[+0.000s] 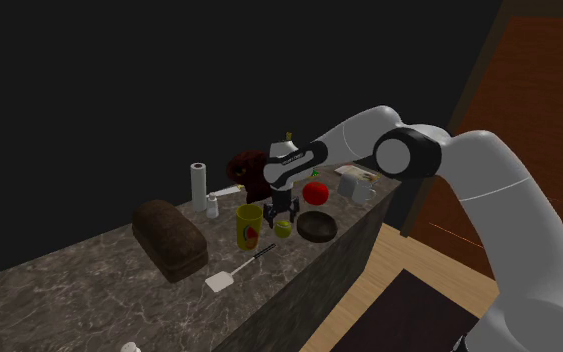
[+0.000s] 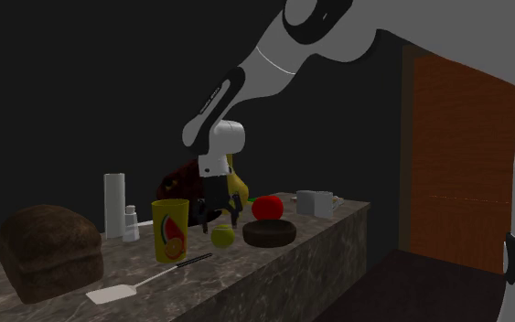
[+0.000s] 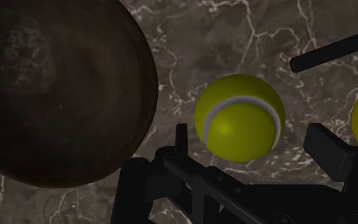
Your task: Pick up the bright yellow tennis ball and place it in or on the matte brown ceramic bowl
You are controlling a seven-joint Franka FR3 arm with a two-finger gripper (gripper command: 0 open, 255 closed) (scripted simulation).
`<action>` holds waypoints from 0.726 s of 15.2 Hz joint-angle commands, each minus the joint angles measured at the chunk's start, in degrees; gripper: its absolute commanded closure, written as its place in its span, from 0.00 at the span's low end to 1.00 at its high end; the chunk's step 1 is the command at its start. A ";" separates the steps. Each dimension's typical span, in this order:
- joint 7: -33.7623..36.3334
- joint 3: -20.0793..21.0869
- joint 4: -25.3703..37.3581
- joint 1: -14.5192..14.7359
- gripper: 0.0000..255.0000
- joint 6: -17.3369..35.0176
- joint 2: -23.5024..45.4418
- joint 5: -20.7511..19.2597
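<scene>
The gripper's (image 2: 218, 220) black fingers (image 3: 327, 149) stand apart, straddling the yellow tennis ball (image 3: 240, 118) without touching it. The ball rests on the marble counter (image 3: 203, 38) just beneath them. Just beside one finger sits the dark brown bowl (image 3: 63, 89). Beyond the other finger is a yellow cup (image 2: 170, 229) bearing a red-and-orange printed picture.

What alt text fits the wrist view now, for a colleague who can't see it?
A yellow tennis ball lies on the dark marbled counter, between the hand's open black fingers, which stand clear of it. A dark brown bowl sits close beside the ball.
</scene>
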 commanded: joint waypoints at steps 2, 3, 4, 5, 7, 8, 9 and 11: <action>0.05 -0.02 -0.26 0.03 0.00 1.36 1.07 -0.02; 0.05 -0.02 -0.25 0.03 0.00 1.36 1.08 -0.02; 0.05 -0.02 -0.24 0.03 0.00 1.36 1.09 -0.02; 0.05 -0.02 -0.24 0.03 0.00 1.36 1.09 -0.02; 0.05 -0.02 -0.24 0.03 0.00 1.36 1.09 -0.02; 0.05 -0.02 -0.24 0.03 0.00 1.36 1.09 -0.02; 0.05 -0.02 -0.23 0.03 0.00 1.34 1.09 -0.02; 0.05 -0.02 -0.23 0.03 1.00 1.34 1.09 -0.02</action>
